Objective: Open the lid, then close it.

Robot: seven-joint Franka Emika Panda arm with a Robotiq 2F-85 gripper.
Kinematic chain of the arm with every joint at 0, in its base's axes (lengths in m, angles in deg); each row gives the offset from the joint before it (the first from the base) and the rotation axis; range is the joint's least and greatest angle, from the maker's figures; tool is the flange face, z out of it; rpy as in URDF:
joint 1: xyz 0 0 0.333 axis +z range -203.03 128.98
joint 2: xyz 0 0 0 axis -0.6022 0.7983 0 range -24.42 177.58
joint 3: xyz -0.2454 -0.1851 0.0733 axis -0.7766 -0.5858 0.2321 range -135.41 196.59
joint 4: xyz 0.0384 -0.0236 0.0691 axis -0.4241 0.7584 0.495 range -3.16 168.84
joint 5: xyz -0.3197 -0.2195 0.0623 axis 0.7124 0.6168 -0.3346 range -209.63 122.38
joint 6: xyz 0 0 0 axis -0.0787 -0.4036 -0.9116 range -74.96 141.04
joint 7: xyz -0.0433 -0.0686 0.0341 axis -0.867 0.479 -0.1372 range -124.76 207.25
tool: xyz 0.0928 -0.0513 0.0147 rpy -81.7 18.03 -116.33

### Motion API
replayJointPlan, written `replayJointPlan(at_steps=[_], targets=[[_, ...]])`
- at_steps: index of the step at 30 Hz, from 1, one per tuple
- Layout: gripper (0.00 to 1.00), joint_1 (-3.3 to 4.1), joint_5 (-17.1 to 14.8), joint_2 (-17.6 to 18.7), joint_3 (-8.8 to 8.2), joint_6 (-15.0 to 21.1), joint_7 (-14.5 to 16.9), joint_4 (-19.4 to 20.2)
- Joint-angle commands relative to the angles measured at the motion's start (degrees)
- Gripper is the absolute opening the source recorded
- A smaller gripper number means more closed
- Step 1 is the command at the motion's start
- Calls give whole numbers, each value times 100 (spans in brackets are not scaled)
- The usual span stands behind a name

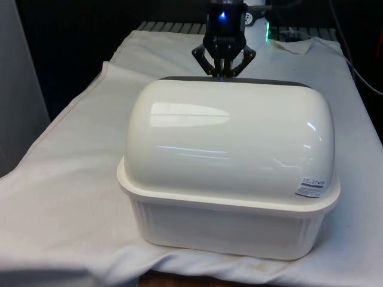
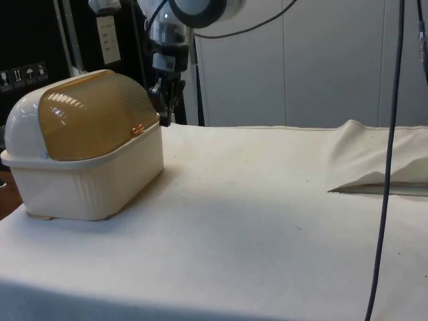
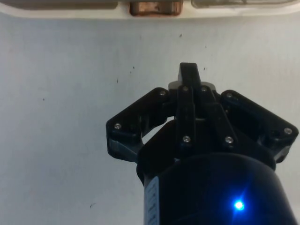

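Two black fingers of the gripper [image 1: 223, 73] are pressed together with nothing between them, which the wrist view [image 3: 190, 75] shows most plainly: the tips meet in one narrow point above the white cloth [image 3: 70, 93]. In the front view the gripper sits at the top centre of the frame, just behind the back edge of the bread box [image 1: 230, 173], its tips dipping out of sight behind the box's top. In the side view the gripper [image 2: 167, 100] hangs in the upper left of the frame, just beside the box's front and near the small copper handle [image 2: 137, 130], apart from it.

The bread box [image 2: 83, 180] stands at the left of the side view on the cloth, a cream ribbed tub with a rounded top. Its amber lid [image 2: 93, 120] is down and shut, the handle low at the tub's rim. In the wrist view the handle [image 3: 155, 7] lies beyond the fingertips, with bare cloth between.

In the front view the box fills the middle of the frame, a small label [image 1: 311, 187] at its lower right corner. A dark cable [image 2: 388, 167] hangs down the right side of the side view
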Motion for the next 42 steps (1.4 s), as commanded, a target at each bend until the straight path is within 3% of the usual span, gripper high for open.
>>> replayJointPlan(at_steps=[1,10,13,19,20,21,26,29,30,38,39,40,42], targets=[[0,-6,-34,57,17,103,6,-23],[0,0,-11,218,0,338,-29,-69],[0,-29,-120,292,46,418,17,-143],[0,-40,-201,361,57,424,40,-235],[0,0,-97,350,0,372,-29,-229],[0,-46,-212,367,63,424,46,-246],[0,-46,-241,407,69,401,40,-309],[0,-6,-155,413,6,372,-23,-327],[0,-40,-264,447,69,395,34,-367],[0,-46,-355,539,80,401,40,-476],[0,0,-246,516,11,372,-23,-453],[0,-46,-367,550,86,401,40,-481],[0,-40,-378,567,86,395,46,-498]])
